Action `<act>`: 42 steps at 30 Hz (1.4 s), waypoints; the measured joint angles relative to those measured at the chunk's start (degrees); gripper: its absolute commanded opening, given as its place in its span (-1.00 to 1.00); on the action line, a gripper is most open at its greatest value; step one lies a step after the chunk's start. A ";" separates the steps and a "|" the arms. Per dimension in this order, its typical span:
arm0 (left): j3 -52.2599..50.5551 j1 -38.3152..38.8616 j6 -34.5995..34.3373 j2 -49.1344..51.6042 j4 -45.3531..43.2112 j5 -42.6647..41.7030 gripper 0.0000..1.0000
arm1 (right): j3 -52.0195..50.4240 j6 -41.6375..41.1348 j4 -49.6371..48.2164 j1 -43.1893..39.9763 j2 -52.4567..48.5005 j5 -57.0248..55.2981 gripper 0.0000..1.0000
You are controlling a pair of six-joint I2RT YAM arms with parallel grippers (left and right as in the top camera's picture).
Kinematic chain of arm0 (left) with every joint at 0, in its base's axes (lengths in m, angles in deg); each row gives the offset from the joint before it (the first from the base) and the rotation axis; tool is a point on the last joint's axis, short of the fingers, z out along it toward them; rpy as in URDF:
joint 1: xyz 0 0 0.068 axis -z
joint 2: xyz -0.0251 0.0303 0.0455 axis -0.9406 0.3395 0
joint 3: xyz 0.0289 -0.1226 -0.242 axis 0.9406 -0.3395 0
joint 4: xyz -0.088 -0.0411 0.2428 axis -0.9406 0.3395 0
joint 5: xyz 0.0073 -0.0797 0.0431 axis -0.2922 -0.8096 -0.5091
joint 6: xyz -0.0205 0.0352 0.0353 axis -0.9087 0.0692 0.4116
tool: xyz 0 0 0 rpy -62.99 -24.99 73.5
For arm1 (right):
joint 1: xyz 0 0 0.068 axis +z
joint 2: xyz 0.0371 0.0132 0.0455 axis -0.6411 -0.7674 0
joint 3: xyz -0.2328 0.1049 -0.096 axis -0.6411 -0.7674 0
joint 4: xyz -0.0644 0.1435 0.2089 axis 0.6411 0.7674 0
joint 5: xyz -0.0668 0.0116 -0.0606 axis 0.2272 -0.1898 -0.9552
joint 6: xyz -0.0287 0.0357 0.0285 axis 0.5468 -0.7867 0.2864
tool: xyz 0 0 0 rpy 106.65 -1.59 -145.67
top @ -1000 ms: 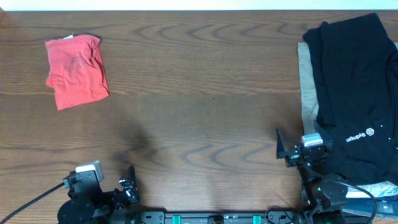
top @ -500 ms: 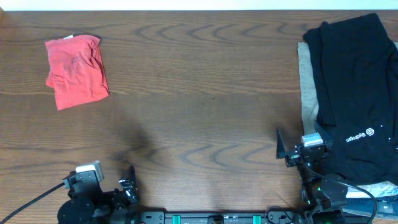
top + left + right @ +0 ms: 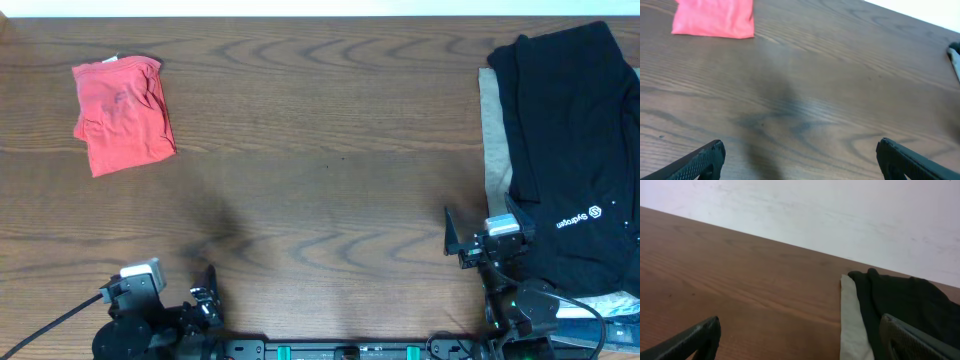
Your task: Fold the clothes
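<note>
The orange-red T-shirt (image 3: 123,116) lies folded into a small bundle at the far left of the wooden table; its lettering is hidden. It also shows at the top left of the left wrist view (image 3: 714,18). My left gripper (image 3: 190,300) is open and empty at the front left edge, well away from the shirt; its two fingertips (image 3: 799,155) frame bare wood. My right gripper (image 3: 480,235) is open and empty at the front right, beside the black garment; its fingertips (image 3: 800,335) show at the bottom corners of its view.
A black garment with a small white logo (image 3: 570,150) lies over a beige cloth (image 3: 492,140) at the right side of the table; both show in the right wrist view, black (image 3: 900,305) and beige (image 3: 852,320). A white wall stands behind the table.
</note>
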 measured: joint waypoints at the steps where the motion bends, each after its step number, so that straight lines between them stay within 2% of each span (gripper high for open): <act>1: -0.57 -1.16 0.00 0.00 -0.24 0.07 0.95 | 0.00 0.00 0.02 0.00 -0.02 0.02 0.99; 6: -5.27 -8.59 0.02 0.00 -5.70 0.07 0.96 | 0.00 0.00 0.02 0.00 0.00 0.00 0.98; 11: -10.78 -9.92 2.01 -1.90 -15.74 0.04 0.95 | 0.00 0.00 0.02 0.00 -0.02 0.00 0.99; 17: -20.92 -9.94 4.90 -7.06 -31.34 0.04 0.95 | 0.00 0.00 0.00 0.00 -0.02 0.02 0.98; 22: -31.04 -9.97 5.86 -7.54 -48.33 0.04 0.96 | 0.00 0.00 0.02 0.00 0.00 0.00 0.99; 27: -39.85 -9.99 6.05 -7.58 -61.75 0.04 0.95 | 0.00 0.00 0.02 0.00 0.00 0.00 0.99; 30: -42.97 -9.99 6.01 -7.21 -62.95 -0.26 0.95 | -0.02 0.00 0.11 0.00 0.04 0.00 0.98; 42: -42.97 -9.99 6.03 -7.50 -63.01 -0.20 0.95 | -0.02 0.00 0.00 0.00 0.02 0.00 0.98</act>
